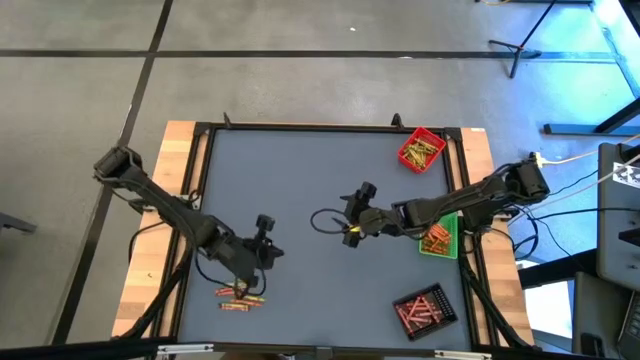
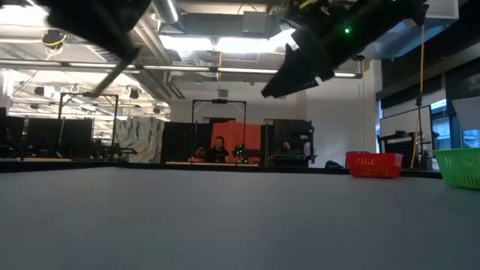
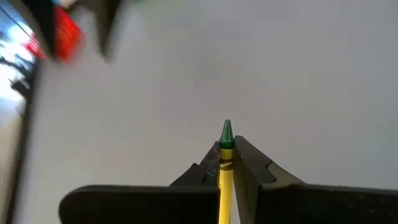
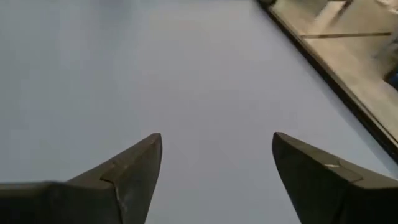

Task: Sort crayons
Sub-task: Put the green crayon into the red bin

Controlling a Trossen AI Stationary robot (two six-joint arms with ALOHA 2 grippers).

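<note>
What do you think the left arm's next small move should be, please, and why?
Probably lift and carry toward the trays on the right. The left gripper is already shut on a green-tipped crayon above the loose crayons, and the red tray looks the likeliest match, though the sorting rule is a guess.

Beyond my grey desk (image 2: pixel 225 217) I see a big workshop hall: bright ceiling lights (image 2: pixel 217 45), exposed pipes (image 2: pixel 225 69), dark racks (image 2: pixel 45 139) and an orange panel (image 2: pixel 251 142). One person sits far back. Below, the floor (image 1: pixel 300 80) is grey concrete with dark seams.
</note>
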